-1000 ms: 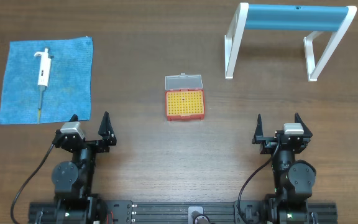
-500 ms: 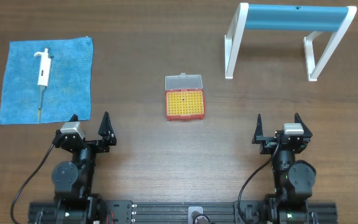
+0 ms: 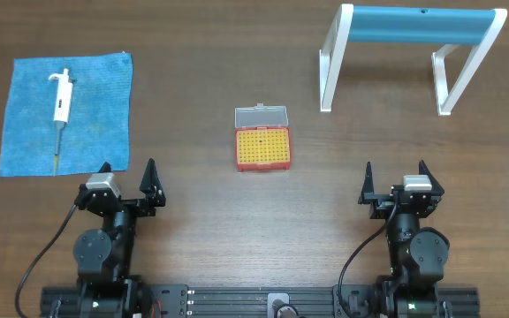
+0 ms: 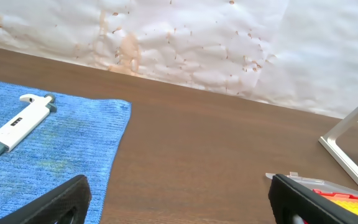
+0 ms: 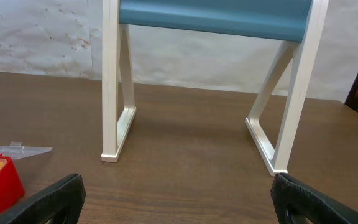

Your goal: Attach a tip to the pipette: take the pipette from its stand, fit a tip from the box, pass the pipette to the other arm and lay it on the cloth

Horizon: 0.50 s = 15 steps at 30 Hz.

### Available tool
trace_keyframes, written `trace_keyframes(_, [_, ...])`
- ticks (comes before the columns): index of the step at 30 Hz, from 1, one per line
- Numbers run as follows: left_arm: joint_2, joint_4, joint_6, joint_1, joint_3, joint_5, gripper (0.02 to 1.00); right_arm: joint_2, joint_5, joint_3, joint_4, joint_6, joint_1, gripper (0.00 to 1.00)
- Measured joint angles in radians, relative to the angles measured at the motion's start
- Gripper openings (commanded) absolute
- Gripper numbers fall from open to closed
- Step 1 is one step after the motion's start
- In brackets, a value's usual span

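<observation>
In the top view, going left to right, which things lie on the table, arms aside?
Blue rectangular cloth → red plastic tip box with clear lid → white stand with blue top bar.

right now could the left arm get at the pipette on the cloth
Probably yes: the pipette lies bare on the blue cloth, just ahead of the left arm, whose jaws stand open, with nothing between them.

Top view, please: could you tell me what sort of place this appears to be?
Probably a laboratory-style robot test bench: a white pipette lies on a blue cloth, a red box of yellow pipette tips sits open, and a white-legged stand with a blue bar stands on the brown wooden tabletop.
</observation>
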Motion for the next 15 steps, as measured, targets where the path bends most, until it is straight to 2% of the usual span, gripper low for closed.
trace_keyframes(15, [0.0, 0.0, 0.0, 0.0, 0.0, 0.0, 0.923, 0.0, 0.0, 0.0, 0.0, 0.0, 0.0, 0.974])
